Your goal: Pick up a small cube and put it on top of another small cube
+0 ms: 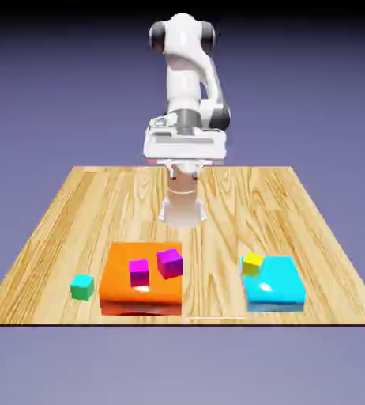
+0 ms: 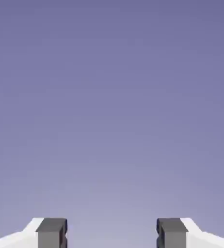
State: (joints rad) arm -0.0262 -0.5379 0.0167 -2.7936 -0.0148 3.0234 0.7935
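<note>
End effector [image 1: 186, 176]: jaws apart, nothing held; raised above the worktop [image 1: 209, 237], well away from the cubes.
Teal-green cube [image 1: 81, 287]: on the bare wood at the exterior view's left, just beside the orange block [image 1: 142, 302]; likely pick target.
Magenta cubes: two, both [image 1: 139, 273] on the orange block, one turned at an angle.
Yellow cube [image 1: 253, 264]: at the cyan block [image 1: 274, 297], by its far left corner in the exterior view; exact support cannot be told.
Hand view: backdrop only; cubes to be brought into view before descent.
Step in hand: approach, by judgement. Fingers to be squared to two opposite cube faces, lowered straight, clear of the orange block's side, then closed at mid-height.
</note>
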